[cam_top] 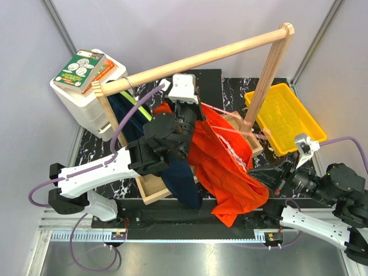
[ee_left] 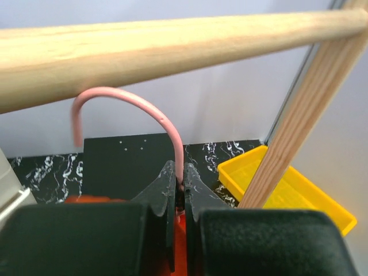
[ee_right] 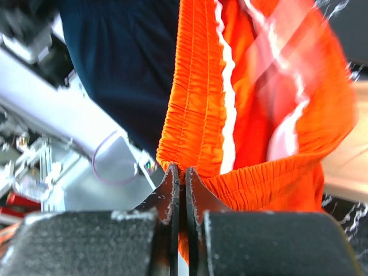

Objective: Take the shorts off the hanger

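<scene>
The bright orange shorts [cam_top: 224,167] hang from a pink hanger [cam_top: 230,130] below the wooden rod [cam_top: 201,57]. My left gripper [cam_top: 195,106] is shut on the neck of the hanger's pink hook [ee_left: 138,100], which curves up just under the rod [ee_left: 172,46]; the jaws [ee_left: 183,184] pinch the wire. My right gripper [cam_top: 260,172] is shut on the shorts' gathered orange waistband [ee_right: 201,86], fingertips meeting on its edge [ee_right: 183,172]. The navy shorts [cam_top: 184,184] hang beside my left arm, with a yellow-green strip [cam_top: 138,106] near the left post. Navy cloth also shows in the right wrist view [ee_right: 115,57].
A yellow tray [cam_top: 284,115] sits at the back right behind the rack's right post [cam_top: 270,75]; it also shows in the left wrist view [ee_left: 299,190]. A white drawer box [cam_top: 86,103] with a book [cam_top: 80,69] stands at the back left. The rack's wooden base [cam_top: 150,192] lies under the clothes.
</scene>
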Available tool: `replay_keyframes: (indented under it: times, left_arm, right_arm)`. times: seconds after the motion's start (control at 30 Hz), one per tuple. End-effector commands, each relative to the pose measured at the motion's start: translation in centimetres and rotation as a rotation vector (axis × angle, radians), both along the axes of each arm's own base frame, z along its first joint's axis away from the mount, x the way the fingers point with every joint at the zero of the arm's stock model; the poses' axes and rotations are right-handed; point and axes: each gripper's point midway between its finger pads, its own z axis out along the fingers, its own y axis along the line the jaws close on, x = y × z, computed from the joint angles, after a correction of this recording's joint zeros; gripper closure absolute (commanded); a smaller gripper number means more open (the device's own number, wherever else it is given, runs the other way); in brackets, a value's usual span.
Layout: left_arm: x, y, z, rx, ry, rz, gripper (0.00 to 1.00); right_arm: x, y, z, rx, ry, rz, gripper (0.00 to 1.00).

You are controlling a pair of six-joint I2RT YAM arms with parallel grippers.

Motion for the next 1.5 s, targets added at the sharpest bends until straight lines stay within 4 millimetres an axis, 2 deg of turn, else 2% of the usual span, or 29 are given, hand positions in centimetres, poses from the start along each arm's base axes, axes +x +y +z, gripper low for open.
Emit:
replay_keyframes:
  times: [0.0, 0.17, 0.27, 0.33, 0.37, 0.4, 0.47, 0.5, 0.53, 0.6, 0.67, 0.7, 0.77, 0.8, 0.83, 0.93, 0.97, 1.0, 1.03, 1.07, 1.1, 1.13, 1.17, 1.2, 1.23, 1.27, 1.43, 1.47]
  left_arm:
    - [0.3, 6.1, 5.2, -0.324, -0.008, 0.143, 1.00]
    - [0.2, 6.5, 5.6, -0.355, -0.002, 0.146, 1.00]
    - [0.0, 6.4, 5.7, -0.368, 0.007, 0.113, 1.00]
    - [-0.3, 5.9, 5.5, -0.382, 0.024, 0.071, 1.00]
    - [-0.6, 6.0, 5.9, -0.449, 0.037, 0.039, 1.00]
    - [-0.8, 5.6, 5.9, -0.467, 0.045, 0.001, 1.00]
    - [-1.5, 5.6, 6.0, -0.531, 0.073, -0.060, 1.00]
    - [-1.9, 4.8, 5.7, -0.532, 0.081, -0.118, 1.00]
    - [-2.4, 5.1, 6.3, -0.567, 0.083, -0.156, 1.00]
    - [-3.2, 4.3, 6.6, -0.609, 0.100, -0.239, 1.00]
    - [-3.9, 4.3, 7.4, -0.669, 0.107, -0.298, 1.00]
    - [-4.5, 3.5, 7.6, -0.681, 0.108, -0.366, 1.00]
    - [-5.0, 3.5, 8.4, -0.737, 0.116, -0.436, 1.00]
    - [-5.5, 3.3, 8.7, -0.747, 0.114, -0.476, 1.00]
    - [-5.7, 3.4, 9.0, -0.766, 0.114, -0.492, 1.00]
    - [-6.6, 3.3, 9.9, -0.767, 0.112, -0.553, 1.00]
    - [-6.8, 3.2, 10.0, -0.760, 0.116, -0.565, 1.00]
    - [-7.2, 3.0, 10.2, -0.746, 0.118, -0.594, 1.00]
    - [-7.4, 2.9, 10.4, -0.737, 0.115, -0.608, 1.00]
    - [-7.5, 2.6, 10.2, -0.728, 0.116, -0.620, 1.00]
    - [-7.9, 2.4, 10.1, -0.716, 0.121, -0.642, 1.00]
    - [-8.0, 2.4, 10.1, -0.712, 0.119, -0.648, 1.00]
    - [-8.2, 2.1, 9.8, -0.695, 0.123, -0.664, 1.00]
    - [-8.3, 1.9, 9.6, -0.683, 0.123, -0.673, 1.00]
    - [-8.3, 1.7, 9.5, -0.661, 0.117, -0.677, 1.00]
    - [-8.5, 1.4, 9.4, -0.648, 0.118, -0.695, 1.00]
    - [-9.0, 0.0, 8.8, -0.546, 0.098, -0.738, 1.00]
    - [-9.1, -0.2, 8.7, -0.525, 0.096, -0.749, 1.00]
  right_arm:
    - [-2.8, -0.7, -2.4, -0.043, 0.025, 0.124, 1.00]
    - [-2.9, -2.1, -3.0, -0.034, 0.033, 0.085, 1.00]
    - [-1.2, -2.7, -3.4, -0.029, 0.072, -0.028, 1.00]
    - [-0.2, -2.0, -3.9, -0.033, 0.108, -0.067, 1.00]
    - [0.3, -1.5, -3.6, -0.016, 0.111, -0.080, 1.00]
    - [1.2, -0.6, -4.2, -0.030, 0.145, -0.107, 1.00]
    - [3.0, 0.0, -3.8, -0.009, 0.150, -0.188, 1.00]
    - [4.0, 0.7, -4.1, -0.019, 0.177, -0.226, 1.00]
    - [5.1, 0.8, -3.6, 0.001, 0.171, -0.279, 1.00]
    - [6.6, 1.8, -3.5, -0.005, 0.182, -0.329, 1.00]
    - [7.9, 2.5, -2.7, 0.022, 0.175, -0.381, 1.00]
    - [8.6, 3.6, -3.0, 0.002, 0.185, -0.388, 1.00]
    - [9.2, 5.2, -2.0, 0.026, 0.190, -0.376, 1.00]
    - [9.8, 6.7, -2.8, -0.005, 0.212, -0.373, 1.00]
    - [10.1, 7.7, -2.8, -0.002, 0.216, -0.362, 1.00]
    - [11.4, 9.7, -3.8, -0.037, 0.241, -0.366, 1.00]
    - [12.5, 9.5, -4.0, -0.037, 0.255, -0.393, 1.00]
    - [12.9, 10.3, -4.7, -0.049, 0.288, -0.356, 1.00]
    - [13.6, 10.5, -4.4, -0.020, 0.302, -0.343, 1.00]
    - [15.8, 9.2, -4.8, 0.004, 0.323, -0.391, 1.00]
    - [15.8, 10.0, -4.8, 0.020, 0.350, -0.328, 1.00]
    - [16.5, 10.0, -4.1, 0.042, 0.339, -0.321, 1.00]
    - [18.2, 9.3, -3.4, 0.039, 0.320, -0.362, 1.00]
    - [18.2, 9.7, -3.3, 0.025, 0.327, -0.315, 1.00]
    - [19.0, 9.5, -3.0, 0.025, 0.325, -0.317, 1.00]
    - [20.9, 8.7, -3.0, 0.018, 0.338, -0.351, 1.00]
    - [24.4, 9.9, -6.0, -0.075, 0.430, -0.260, 1.00]
    - [25.6, 10.3, -7.5, -0.115, 0.447, -0.256, 1.00]
